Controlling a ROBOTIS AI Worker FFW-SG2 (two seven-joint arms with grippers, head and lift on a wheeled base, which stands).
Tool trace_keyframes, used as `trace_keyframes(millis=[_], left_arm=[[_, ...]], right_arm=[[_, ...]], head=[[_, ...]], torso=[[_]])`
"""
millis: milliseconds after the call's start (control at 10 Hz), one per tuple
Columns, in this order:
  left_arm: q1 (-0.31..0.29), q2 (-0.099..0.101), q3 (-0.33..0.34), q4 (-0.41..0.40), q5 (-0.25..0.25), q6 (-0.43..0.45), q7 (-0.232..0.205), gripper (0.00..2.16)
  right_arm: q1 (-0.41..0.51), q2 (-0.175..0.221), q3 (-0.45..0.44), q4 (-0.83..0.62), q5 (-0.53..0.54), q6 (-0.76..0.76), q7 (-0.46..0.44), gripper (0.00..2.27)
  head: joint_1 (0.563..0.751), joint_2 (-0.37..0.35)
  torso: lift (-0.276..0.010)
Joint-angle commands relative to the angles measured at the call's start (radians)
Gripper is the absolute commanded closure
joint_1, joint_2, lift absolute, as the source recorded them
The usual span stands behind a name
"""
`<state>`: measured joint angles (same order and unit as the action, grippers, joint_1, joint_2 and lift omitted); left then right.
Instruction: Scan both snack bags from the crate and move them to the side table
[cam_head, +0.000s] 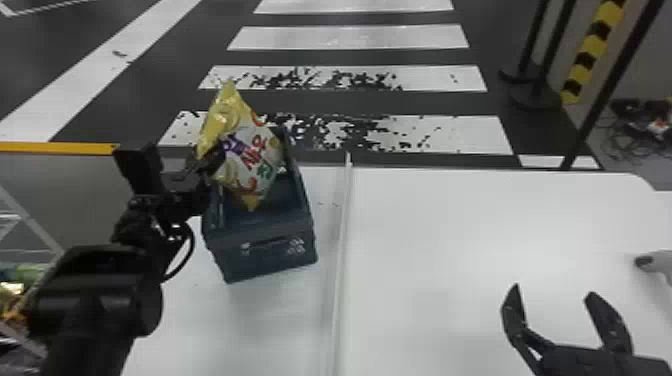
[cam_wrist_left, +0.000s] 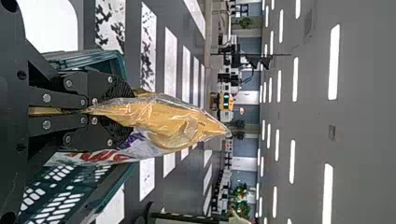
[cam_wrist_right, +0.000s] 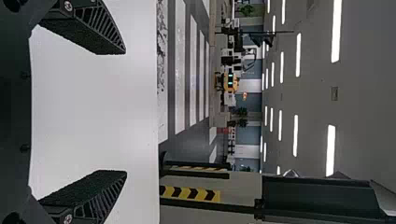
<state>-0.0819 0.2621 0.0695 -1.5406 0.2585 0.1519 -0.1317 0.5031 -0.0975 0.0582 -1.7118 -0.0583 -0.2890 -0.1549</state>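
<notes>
Pickup step, probably: 1 snack bag (cam_head: 252, 155) is pinched by the left gripper (cam_head: 211, 158) over the crate (cam_head: 265, 257), the right gripper (cam_head: 554, 290) is spread well right of the crate, and a clear lift for scanning seems needed next.

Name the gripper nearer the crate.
Left: the left gripper holds a snack bag at the left edge of the crate; the right gripper hangs over the white table, well to the crate's right.

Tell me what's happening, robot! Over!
Left fingers shut on snack bag, over crate. Right fingers open, above white table, nothing between them. Bag's lower tip might snag crate wall. Over.
</notes>
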Motion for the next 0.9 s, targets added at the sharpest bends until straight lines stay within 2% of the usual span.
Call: trace_keyframes(millis=[0,200,400,500,700,800], left_arm=[[0.040,0.003,0.023,-0.081,0.031,0.044,0.003,2.14],[0.097,0.011,0.064,-0.179,0.085,0.084,0.003,2.14],[0.149,0.035,0.121,-0.308,0.145,0.145,0.001,2.14],[0.175,0.040,0.151,-0.369,0.173,0.179,0.003,2.14],[0.223,0.043,0.227,-0.477,0.284,0.231,-0.014,2.14],[0.241,0.043,0.262,-0.516,0.324,0.249,-0.023,2.14]], right_arm=[[-0.001,0.001,0.000,0.001,0.000,0.000,0.000,0.08],[-0.001,0.001,0.002,0.000,0.000,0.000,0.000,0.08],[-0.003,0.001,0.003,0.000,0.000,0.000,0.000,0.08],[-0.003,0.001,0.006,0.000,0.000,0.000,0.000,0.08],[-0.001,0.001,0.009,-0.002,0.000,-0.003,0.000,0.08],[0.002,0.001,0.011,-0.005,0.000,-0.003,0.000,0.08]], head=[[0.695,0.088],[0.695,0.090],[0.695,0.105],[0.695,0.112],[0.695,0.126],[0.695,0.133]], torso=[[-0.099],[-0.099],[-0.099],[-0.099],[-0.099],[-0.099]])
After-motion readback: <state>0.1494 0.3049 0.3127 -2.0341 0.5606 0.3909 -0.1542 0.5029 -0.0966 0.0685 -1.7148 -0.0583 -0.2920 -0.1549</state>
